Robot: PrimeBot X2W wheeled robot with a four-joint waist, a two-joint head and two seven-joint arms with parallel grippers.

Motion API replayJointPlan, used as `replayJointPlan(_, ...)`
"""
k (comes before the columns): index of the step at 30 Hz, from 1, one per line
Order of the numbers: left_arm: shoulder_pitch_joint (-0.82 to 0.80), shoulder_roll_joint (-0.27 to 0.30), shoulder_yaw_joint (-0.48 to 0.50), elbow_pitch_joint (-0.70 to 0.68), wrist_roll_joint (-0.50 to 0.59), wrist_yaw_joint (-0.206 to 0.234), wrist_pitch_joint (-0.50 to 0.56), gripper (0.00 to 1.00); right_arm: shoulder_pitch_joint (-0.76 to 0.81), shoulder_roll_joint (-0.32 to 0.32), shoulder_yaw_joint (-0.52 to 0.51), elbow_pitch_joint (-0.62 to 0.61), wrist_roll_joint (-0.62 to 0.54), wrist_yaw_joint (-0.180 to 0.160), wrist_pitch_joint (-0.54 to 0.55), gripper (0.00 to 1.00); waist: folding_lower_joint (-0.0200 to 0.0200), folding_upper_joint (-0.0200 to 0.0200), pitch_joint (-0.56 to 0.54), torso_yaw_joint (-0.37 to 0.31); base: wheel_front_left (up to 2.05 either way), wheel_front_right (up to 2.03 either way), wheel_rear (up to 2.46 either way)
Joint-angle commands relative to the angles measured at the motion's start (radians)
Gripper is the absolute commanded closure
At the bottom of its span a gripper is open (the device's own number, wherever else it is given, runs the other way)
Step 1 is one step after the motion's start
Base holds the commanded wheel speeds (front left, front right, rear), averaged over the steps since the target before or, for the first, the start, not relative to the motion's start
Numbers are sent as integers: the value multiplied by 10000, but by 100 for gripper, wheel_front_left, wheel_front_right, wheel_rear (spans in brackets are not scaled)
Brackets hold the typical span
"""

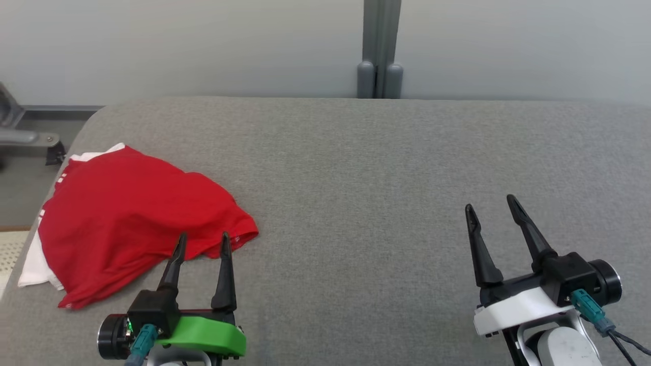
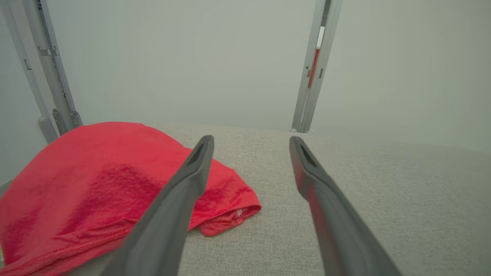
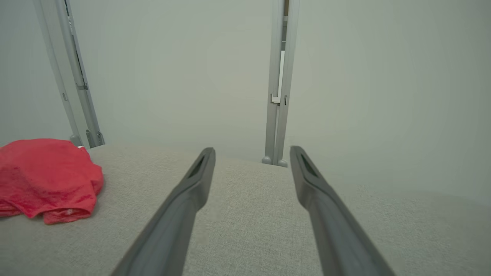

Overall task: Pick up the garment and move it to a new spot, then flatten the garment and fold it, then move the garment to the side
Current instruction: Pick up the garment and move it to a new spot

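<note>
Nothing of the task looks done. The garment (image 1: 127, 223), red with white showing under it, lies in a crumpled heap at the left edge of the surface (image 1: 381, 168), nearer the far left corner than the near one, with part of its white layer reaching that edge. It is neither lifted, flattened nor folded.

The left end effector (image 1: 203, 238) is wide and holds nothing; its tips point at the garment's near right hem, and in the left wrist view 1 finger overlaps the red cloth (image 2: 96, 172), though I cannot tell whether it touches. The right end effector (image 1: 491, 202) is also wide and empty, over bare surface toward the right edge, well apart from the garment (image 3: 46, 176).

All 4 steps appear left: the pick-up and move to a new spot, the flattening, the fold, and the move to the side
</note>
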State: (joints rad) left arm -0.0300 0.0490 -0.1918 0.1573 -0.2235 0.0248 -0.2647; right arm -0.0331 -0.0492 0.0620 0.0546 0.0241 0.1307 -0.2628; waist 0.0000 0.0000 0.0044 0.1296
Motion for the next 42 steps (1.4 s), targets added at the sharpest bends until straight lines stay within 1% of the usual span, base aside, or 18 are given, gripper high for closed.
replayJointPlan(1, 61, 28, 116, 46, 101, 84, 3, 0, 119, -23, 89, 23, 26, 1, -32, 0, 0, 0, -81, 893, 0, 0, 0)
replayJointPlan(8, 117, 28, 524, 173, 244, 190, 5, 0, 107, -23, 611, 170, 153, 1, -32, 0, 0, 0, -126, 2369, 0, 0, 0)
replayJointPlan(11, 141, 26, 634, 170, 284, 151, 3, 0, 48, -25, 817, 219, 181, 1, -32, 0, 0, 0, -147, 2930, 0, 0, 0)
replayJointPlan(16, 194, 26, 739, 111, 332, 113, 3, 0, -46, -31, 1096, 276, 351, 1, -32, 0, 0, 0, -185, 3612, 0, 0, 0)
replayJointPlan(18, 229, 28, 820, 31, 312, 154, 3, 0, -86, -25, 1265, 313, 388, 1, -32, 0, 0, 0, -151, 3762, 0, 0, 0)
replayJointPlan(25, 284, 22, 947, -226, 194, 252, 3, 0, -327, -32, 1573, 468, 291, 1, -32, 0, 0, 0, 6, 3854, 0, 0, 0)
replayJointPlan(28, 310, 21, 946, -243, 165, 289, 3, 0, -343, -32, 1545, 489, 433, 1, -32, 0, 0, 0, 35, 3848, 0, 0, 0)
replayJointPlan(32, 186, 23, 940, -155, 127, 256, 4, 0, -221, -32, 1416, 457, 343, 1, -32, 0, 0, 0, 71, 3818, 0, 0, 0)
replayJointPlan(35, 9, 23, 1056, -99, 70, 229, 4, 0, -269, -31, 1396, 376, 208, 1, -32, 0, 0, 0, 313, 3634, 0, 0, 0)
replayJointPlan(39, -435, 23, 1276, 135, 81, 77, 4, 0, -497, -32, 1335, 258, -101, 1, -32, 0, 0, 0, 853, 3362, 0, 0, 0)
replayJointPlan(42, -967, 117, 1459, 534, 319, -204, 5, 0, -713, -42, 1283, 184, -528, 1, -32, 0, 0, 0, 1423, 3144, 0, 0, 0)
